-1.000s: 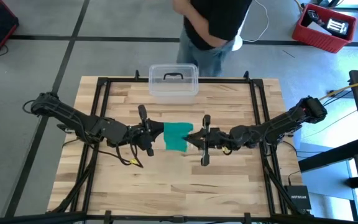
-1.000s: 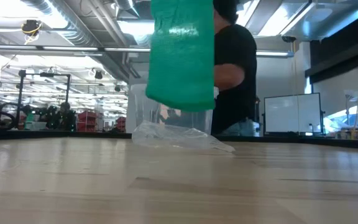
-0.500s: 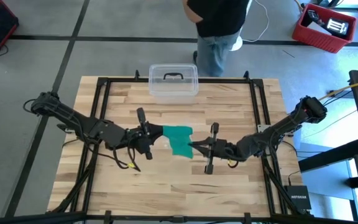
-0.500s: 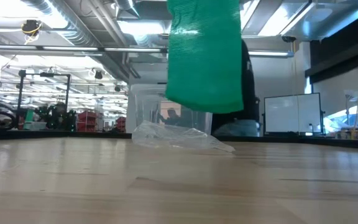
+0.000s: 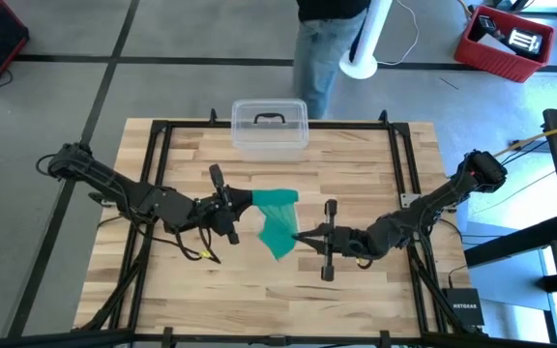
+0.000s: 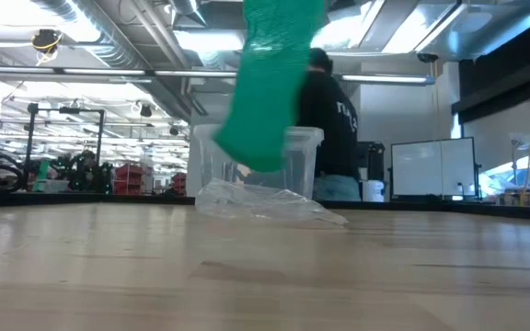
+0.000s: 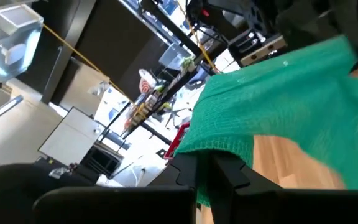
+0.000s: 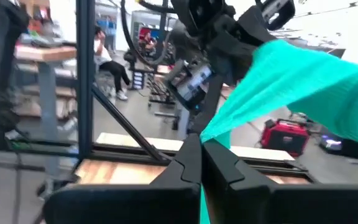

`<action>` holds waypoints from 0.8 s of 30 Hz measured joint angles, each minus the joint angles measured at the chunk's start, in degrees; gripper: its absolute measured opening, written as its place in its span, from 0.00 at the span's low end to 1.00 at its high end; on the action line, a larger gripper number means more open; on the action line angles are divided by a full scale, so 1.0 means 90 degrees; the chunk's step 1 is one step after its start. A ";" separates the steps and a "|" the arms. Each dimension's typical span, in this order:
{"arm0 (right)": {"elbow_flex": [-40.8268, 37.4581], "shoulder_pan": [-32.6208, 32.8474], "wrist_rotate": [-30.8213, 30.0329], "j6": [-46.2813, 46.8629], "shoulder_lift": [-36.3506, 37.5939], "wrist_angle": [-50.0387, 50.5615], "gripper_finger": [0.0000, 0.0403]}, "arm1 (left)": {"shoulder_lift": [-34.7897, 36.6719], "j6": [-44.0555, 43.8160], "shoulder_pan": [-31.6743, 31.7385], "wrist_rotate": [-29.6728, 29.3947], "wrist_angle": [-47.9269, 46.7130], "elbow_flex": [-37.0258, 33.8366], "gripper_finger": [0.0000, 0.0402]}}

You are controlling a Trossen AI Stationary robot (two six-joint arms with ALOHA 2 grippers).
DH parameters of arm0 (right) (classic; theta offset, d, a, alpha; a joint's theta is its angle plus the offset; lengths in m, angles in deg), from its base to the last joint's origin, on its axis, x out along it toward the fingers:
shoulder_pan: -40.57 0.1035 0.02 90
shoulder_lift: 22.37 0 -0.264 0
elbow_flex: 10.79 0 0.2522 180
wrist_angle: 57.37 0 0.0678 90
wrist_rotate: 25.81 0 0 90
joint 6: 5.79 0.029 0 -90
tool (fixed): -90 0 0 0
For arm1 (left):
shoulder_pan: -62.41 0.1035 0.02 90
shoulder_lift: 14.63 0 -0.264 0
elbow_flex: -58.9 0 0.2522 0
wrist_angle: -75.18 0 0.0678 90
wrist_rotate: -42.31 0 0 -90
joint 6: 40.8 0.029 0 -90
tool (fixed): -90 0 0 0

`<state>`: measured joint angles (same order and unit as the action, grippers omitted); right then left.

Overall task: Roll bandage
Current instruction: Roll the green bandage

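The teal-green bandage [image 5: 278, 220] is a short, wide band held in the air between my two grippers; in the low view it [image 6: 270, 83] hangs well above the table. My left gripper [image 5: 244, 204] is shut on its left far end. My right gripper [image 5: 297, 239] is shut on its near right end. A crinkled clear plastic wrapper [image 6: 265, 202] lies on the table below the bandage. My left gripper pinches the bandage's edge [image 7: 219, 144] between its two fingers, coming level from the table's left. The bandage is clear of the table and spreads away from the fingers. One layer or several, I cannot tell. My right gripper pinches the bandage's narrowed end [image 8: 211, 132] between its two fingers, coming level from the table's right. From there the bandage runs up and away toward my left gripper, drawn fairly straight and clear of the table.
A clear plastic box with a lid handle [image 5: 270, 126] stands at the table's far edge, behind the bandage. A person [image 5: 329, 39] stands on the floor beyond the far edge. Bare wood [image 5: 259, 290] lies toward the near edge.
My right gripper has gone toward the table's near edge, still shut on the bandage. The bandage's near end has been drawn along with it, so the band now slants and narrows toward my right gripper, while its end at my left gripper has stayed in place.
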<state>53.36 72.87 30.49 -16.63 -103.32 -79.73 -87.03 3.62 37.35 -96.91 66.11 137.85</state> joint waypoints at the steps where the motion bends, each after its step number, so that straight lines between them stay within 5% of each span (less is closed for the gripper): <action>1: 0.0000 -0.0002 -0.0037 -0.0033 0.0000 -0.0007 0.00 | 0.0000 -0.0002 0.0000 0.0044 -0.0049 0.0000 0.01; 9: 0.0156 -0.0048 -0.0221 -0.0553 0.0186 -0.0031 0.00 | -0.0022 -0.0401 0.0005 0.0699 -0.0484 0.0000 0.01; 19: 0.0226 0.0785 -0.1701 -0.0922 0.0216 0.0377 0.00 | -0.0012 -0.0025 -0.0221 -0.0375 -0.0444 0.0000 0.01; 24: 0.0226 0.0588 -0.1016 -0.0480 0.0199 0.0391 0.00 | -0.0015 -0.0075 -0.0143 -0.0196 -0.0103 0.0000 0.01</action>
<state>55.39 78.16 21.35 -20.95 -101.52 -76.22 -87.16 2.95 36.06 -98.67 65.19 137.85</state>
